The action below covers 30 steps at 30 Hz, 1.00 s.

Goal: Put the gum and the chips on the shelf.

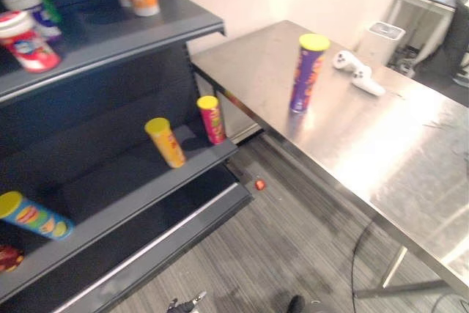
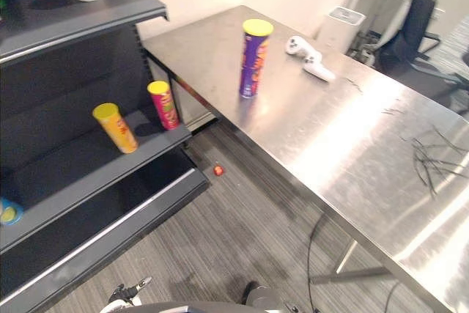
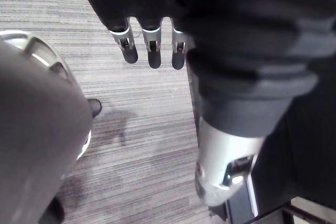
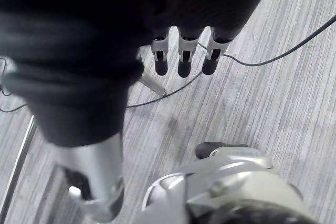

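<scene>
While the left hand (image 3: 153, 51) and right hand (image 4: 184, 59) hang relaxed and empty, the tall purple yellow-lidded chips can (image 1: 308, 71) stands on the steel tabletop (image 1: 410, 152); reaching for it seems next.

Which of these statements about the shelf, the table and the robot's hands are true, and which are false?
1. The purple chips can stands upright on the steel table. True.
2. Each hand holds a can. False: the left hand and the right hand hang open over the floor, holding nothing.
3. A white controller lies on the table beyond the purple chips can. True.
4. The small red object lies on the table. False: it lies on the floor by the foot of the shelf.
5. The yellow can and the red can stand on the same shelf board. True.
</scene>
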Tool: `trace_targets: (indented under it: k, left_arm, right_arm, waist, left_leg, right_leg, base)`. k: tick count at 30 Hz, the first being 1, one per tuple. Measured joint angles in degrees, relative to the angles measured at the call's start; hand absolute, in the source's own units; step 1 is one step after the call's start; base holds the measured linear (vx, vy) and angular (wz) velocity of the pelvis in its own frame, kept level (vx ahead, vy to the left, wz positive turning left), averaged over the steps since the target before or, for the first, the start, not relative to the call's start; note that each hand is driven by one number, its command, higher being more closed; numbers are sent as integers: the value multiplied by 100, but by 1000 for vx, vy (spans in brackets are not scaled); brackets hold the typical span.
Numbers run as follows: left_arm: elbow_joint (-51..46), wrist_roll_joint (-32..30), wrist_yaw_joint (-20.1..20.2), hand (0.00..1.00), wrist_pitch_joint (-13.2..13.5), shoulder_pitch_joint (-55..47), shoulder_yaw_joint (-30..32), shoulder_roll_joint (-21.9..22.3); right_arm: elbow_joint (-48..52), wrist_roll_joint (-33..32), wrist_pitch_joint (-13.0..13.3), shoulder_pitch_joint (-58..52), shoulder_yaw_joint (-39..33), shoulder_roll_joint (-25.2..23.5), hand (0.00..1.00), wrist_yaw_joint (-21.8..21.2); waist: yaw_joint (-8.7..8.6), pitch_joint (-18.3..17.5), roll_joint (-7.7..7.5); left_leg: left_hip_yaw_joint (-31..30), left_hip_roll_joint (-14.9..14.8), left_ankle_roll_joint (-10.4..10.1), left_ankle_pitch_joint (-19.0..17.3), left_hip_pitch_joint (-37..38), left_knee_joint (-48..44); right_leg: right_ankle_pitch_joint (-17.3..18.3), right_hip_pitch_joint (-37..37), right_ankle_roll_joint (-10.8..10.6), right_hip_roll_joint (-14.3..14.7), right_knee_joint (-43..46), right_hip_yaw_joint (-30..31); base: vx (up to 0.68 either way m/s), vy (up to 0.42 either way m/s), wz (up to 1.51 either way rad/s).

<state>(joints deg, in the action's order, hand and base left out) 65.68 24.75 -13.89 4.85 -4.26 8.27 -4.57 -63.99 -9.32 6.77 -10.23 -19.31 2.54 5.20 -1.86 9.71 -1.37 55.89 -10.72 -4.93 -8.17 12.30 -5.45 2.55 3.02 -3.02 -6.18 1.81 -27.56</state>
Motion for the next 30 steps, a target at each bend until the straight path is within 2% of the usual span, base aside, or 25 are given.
trace_targets:
  k: [6, 9, 12, 13, 14, 15, 16, 17, 18, 20, 21, 22, 23, 25, 26, 28, 30]
  left_arm:
    - [-22, -4, -49, 0, -3, -6, 2, -10]
    - [-18, -13, -45, 0, -2, -34, 79, -19]
    - [-14, -18, -31, 0, 1, -60, 220, -34]
    - [-21, -13, 1, 0, 9, -56, 310, -25]
    - [-66, -5, 64, 0, 60, -53, 390, 17]
    - [-69, 29, 67, 0, 104, -55, 386, 50]
    - [-64, 116, 73, 0, 142, -56, 371, 105]
    - [-50, 170, 76, 0, 178, -74, 334, 116]
    - [-22, 218, 81, 0, 240, -145, 314, 113]
    - [-61, 341, 95, 0, 330, -215, 277, 122]
    - [-67, 442, 82, 0, 351, -240, 295, 202]
    - [-65, 446, 73, 0, 350, -251, 299, 255]
    - [-60, 541, 58, 0, 349, -279, 319, 260]
    - [-61, 553, 57, 0, 378, -284, 326, 181]
    - [-71, 552, 57, 0, 382, -263, 324, 163]
    - [-70, 557, 51, 0, 382, -264, 319, 195]
    - [-65, 552, 44, 0, 383, -269, 315, 210]
  right_arm:
    - [-7, -15, 32, 14, -35, -7, 0, -36]
    - [-52, -65, 96, 43, -57, -30, 0, -36]
    - [-119, -99, 159, 72, -39, -64, 0, -48]
    - [-115, -243, 215, 72, -34, -62, 0, -55]
    - [-105, -391, 277, 85, -1, 4, 0, -60]
    - [-124, -476, 291, 124, 16, 65, 0, -72]
    - [-151, -552, 298, 197, 48, 159, 0, -78]
    - [-176, -655, 327, 268, 118, 267, 0, -86]
    - [-181, -669, 338, 305, 192, 328, 0, -144]
    - [-208, -696, 339, 289, 240, 329, 0, -225]
    - [-199, -701, 342, 255, 275, 349, 0, -294]
    - [-197, -710, 342, 227, 286, 398, 0, -308]
    - [-199, -760, 323, 216, 308, 336, 0, -313]
    - [-204, -847, 324, 98, 388, 183, 0, -313]
    - [-207, -891, 325, 39, 389, 141, 0, -303]
    - [-209, -947, 344, -69, 388, 104, 0, -275]
    - [-201, -948, 426, -56, 387, 118, 0, -237]
  waist:
    - [-7, -44, 8]
    - [-103, -39, -12]
    - [-96, -53, -54]
    - [-98, -48, -50]
    - [-65, -15, -9]
    - [-38, 30, -10]
    - [28, 47, 84]
    - [59, 73, 169]
    - [32, 74, 189]
    - [42, 68, 203]
    - [42, 33, 342]
    - [47, 13, 428]
    - [55, -50, 466]
    - [53, -107, 252]
    - [38, -123, 206]
    - [54, -205, 174]
    - [55, -240, 194]
  left_leg:
    - [51, -8, -74, 118, -13, 124]
    - [44, -62, -83, 106, -13, -44]
    - [-118, -419, 9, 21, -169, -1072]
    - [-522, -703, 64, -5, -404, -1915]
    - [-1319, -861, 112, -91, -771, -2612]
    - [-1811, -723, 72, -251, -862, -2535]
    - [-2458, -487, 64, -448, -932, -2276]
    - [-3073, -198, 25, -534, -930, -1849]
    - [-3588, 3, 12, -516, -915, -1372]
    - [-4129, 109, 11, -429, -949, -847]
    - [-4551, 57, -36, -252, -1043, -381]
    - [-4664, -7, -205, -104, -1124, -298]
    - [-4530, 66, -215, -167, -1137, -352]
    - [-4378, 289, -139, -201, -1103, -253]
    - [-4381, 366, -114, -195, -1098, -236]
    - [-4372, 523, 8, -137, -999, -65]
    - [-4357, 584, 20, -125, -856, 50]
  right_leg:
    - [-237, 54, 68, 185, -397, 180]
    - [-321, 121, 82, 225, -534, 285]
    - [-331, 132, 126, 209, -574, 596]
    - [-292, 126, 186, 236, -504, 793]
    - [-214, 108, 297, 234, -364, 1042]
    - [-205, 90, 310, 219, -328, 1208]
    - [-203, 19, 313, 188, -271, 1539]
    - [-229, 7, 274, 159, -273, 1893]
    - [-194, -28, 216, 118, -275, 2169]
    - [-203, -70, 112, 100, -289, 2408]
    - [-300, -105, -32, 165, -420, 2512]
    - [-366, -118, -126, 212, -494, 2512]
    - [-497, -35, -251, 124, -680, 2518]
    - [-620, -72, -341, -151, -777, 2406]
    - [-647, -68, -382, -224, -775, 2372]
    - [-664, -50, -415, -353, -773, 2296]
    - [-671, 21, -425, -393, -774, 2166]
  base:
    - [-107, -32, -11]
    - [8, 24, -18]
    - [42, -9, -55]
    - [48, -22, -75]
    - [50, 4, -88]
    - [50, 76, -114]
    - [33, 140, -145]
    - [17, 178, -174]
    - [-15, 155, -146]
    - [-44, 177, -108]
    - [-24, 206, -99]
    - [18, 224, -95]
    - [89, 229, -59]
    - [118, 210, -31]
    - [117, 161, 1]
    - [181, 143, 10]
    - [166, 72, 2]
